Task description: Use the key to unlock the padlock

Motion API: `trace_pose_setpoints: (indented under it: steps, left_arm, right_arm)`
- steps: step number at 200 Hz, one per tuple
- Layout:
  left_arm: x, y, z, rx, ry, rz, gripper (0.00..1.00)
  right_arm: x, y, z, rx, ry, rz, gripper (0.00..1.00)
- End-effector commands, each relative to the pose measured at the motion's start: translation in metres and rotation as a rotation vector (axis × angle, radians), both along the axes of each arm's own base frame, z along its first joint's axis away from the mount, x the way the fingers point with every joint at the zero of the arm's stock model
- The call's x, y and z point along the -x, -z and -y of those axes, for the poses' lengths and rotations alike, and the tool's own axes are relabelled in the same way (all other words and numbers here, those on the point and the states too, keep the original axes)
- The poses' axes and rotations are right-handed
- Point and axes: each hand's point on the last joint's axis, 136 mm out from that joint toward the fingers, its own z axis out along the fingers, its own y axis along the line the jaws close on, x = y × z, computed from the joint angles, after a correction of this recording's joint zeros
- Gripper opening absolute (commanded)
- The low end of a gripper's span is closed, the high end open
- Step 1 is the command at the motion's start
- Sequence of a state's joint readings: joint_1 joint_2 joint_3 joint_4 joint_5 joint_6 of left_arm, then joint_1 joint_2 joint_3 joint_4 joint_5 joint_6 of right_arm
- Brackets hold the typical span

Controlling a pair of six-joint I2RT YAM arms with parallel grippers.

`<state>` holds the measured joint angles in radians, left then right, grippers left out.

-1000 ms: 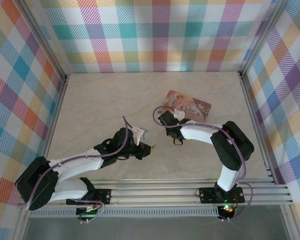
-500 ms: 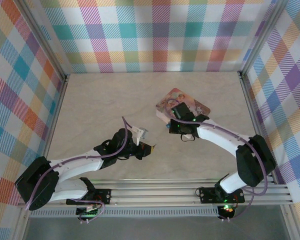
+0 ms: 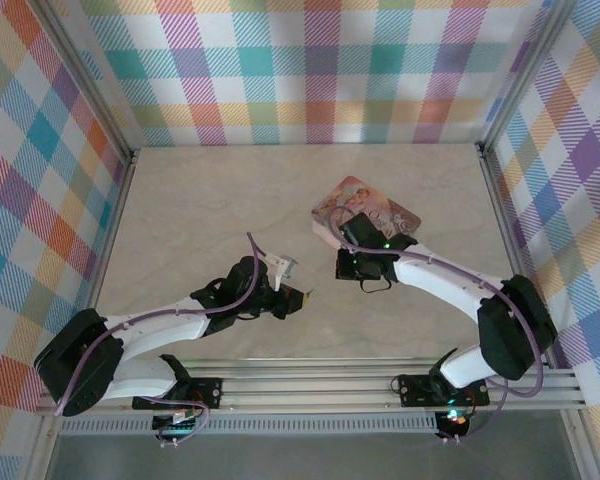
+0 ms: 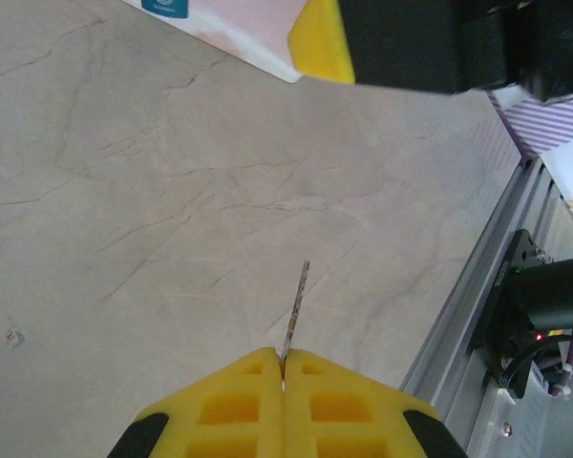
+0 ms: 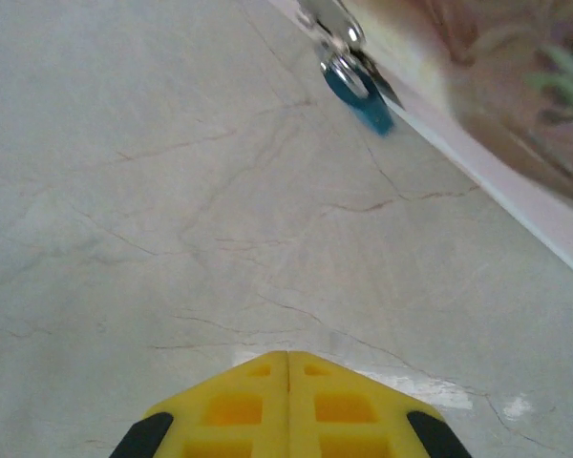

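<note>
The key (image 4: 296, 305), a thin dark metal blade, sticks straight out from between the yellow fingertips of my left gripper (image 4: 283, 355), which is shut on it well above the bare table. The blue padlock (image 5: 358, 91) with its silvery shackle lies against the edge of the pink picture box (image 5: 497, 124), some way ahead of my right gripper (image 5: 287, 355). That gripper is shut with nothing in it. One of its yellow fingertips (image 4: 320, 43) shows in the left wrist view, beside the box's white edge. From above, the left gripper (image 3: 300, 297) points right, toward the right arm's wrist (image 3: 365, 262).
The pink box (image 3: 380, 212) lies at the back right of the marbled table (image 3: 200, 210). Plaid walls (image 3: 300, 70) close in three sides. An aluminium rail (image 3: 380, 375) with the arm bases runs along the near edge.
The right arm has swung its elbow out to the right and drawn its gripper in by the box's near-left edge, and its jaws have closed. The left arm and key have stayed put.
</note>
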<state>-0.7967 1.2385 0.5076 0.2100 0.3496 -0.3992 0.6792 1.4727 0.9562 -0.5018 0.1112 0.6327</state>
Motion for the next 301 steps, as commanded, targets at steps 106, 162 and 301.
trace_pose_setpoints:
  steps: [106, 162, 301]
  left_arm:
    - [0.006, -0.015, -0.014, -0.016, -0.004, 0.026, 0.0]
    - [-0.002, -0.016, -0.017, -0.034, -0.045, 0.01, 0.0]
    - [-0.04, -0.014, 0.036, 0.09, 0.016, -0.033, 0.0]
  right_arm:
    - [-0.066, 0.004, 0.114, -0.111, 0.361, 0.004, 0.04]
    - [-0.051, -0.009, 0.092, -0.021, 0.358, 0.124, 0.41]
    - [-0.109, 0.027, 0.018, 0.171, 0.362, 0.2, 0.56]
